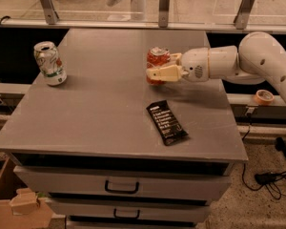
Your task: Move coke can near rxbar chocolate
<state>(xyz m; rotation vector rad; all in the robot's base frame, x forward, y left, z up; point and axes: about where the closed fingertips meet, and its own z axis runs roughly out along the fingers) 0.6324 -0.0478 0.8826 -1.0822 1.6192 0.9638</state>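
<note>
Grip is the matter here: the white two-finger gripper [158,68], on a pale arm that extends in from 3 o'clock, pinches the small, dented red coke can with its silver top [157,59] across the middle. One of the cream fingers [163,73] crosses the can's front. A sideways hold at mid-height probably suits a can that must be carried upright and set down again without tipping. The can sits at about 1 o'clock from the centre of the grey rectangular tabletop [100,109]; whether its base touches the surface or hangs just above it cannot be told.

The flat black rxbar chocolate wrapper with white lettering [167,123] lies at 6 o'clock from the can, near it but apart, angled on the table. So the carry looks short, toward the table's front edge, with room beside the bar to land. A white and green can [50,63] stands well apart at 9 o'clock, out of that path.
</note>
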